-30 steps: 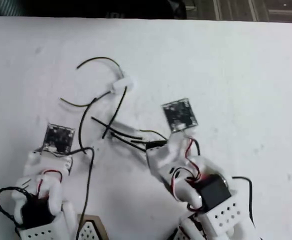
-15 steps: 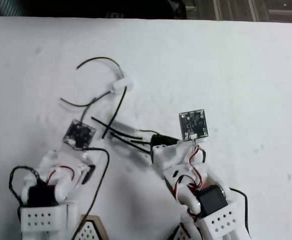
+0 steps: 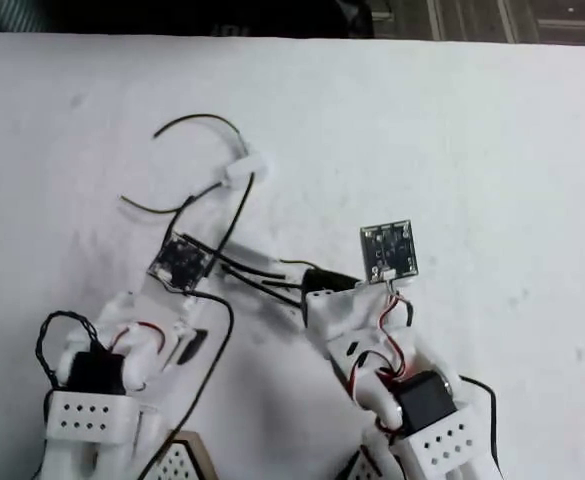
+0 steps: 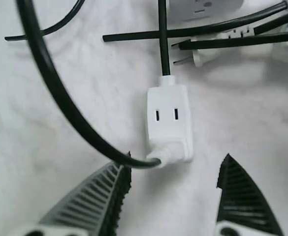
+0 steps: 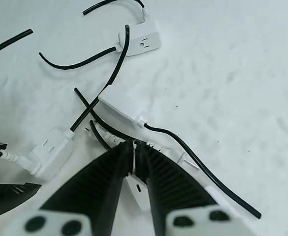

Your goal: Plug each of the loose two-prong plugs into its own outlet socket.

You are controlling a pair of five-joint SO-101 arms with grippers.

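Over the white counter point(image 3: 492, 150), my left arm point(image 3: 102, 380) has swung inward from the edge in the last second. The left claw point(image 4: 176, 167) now hangs spread wide astride a white outlet socket point(image 4: 167, 120), which I judge puts it ready to grab. My right claw point(image 5: 134, 147) is pressed together, pinching what looks like a white plug point(image 5: 137, 189) beside the tangled cords point(image 5: 115, 73).

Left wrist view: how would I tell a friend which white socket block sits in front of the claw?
On the white table, find the left gripper, open. The socket block lies face up at the tips of its fingers. Unlike the pronged plug beyond it, it shows two slots, with a straight black cord at its far end and a looping black cord at its near end.
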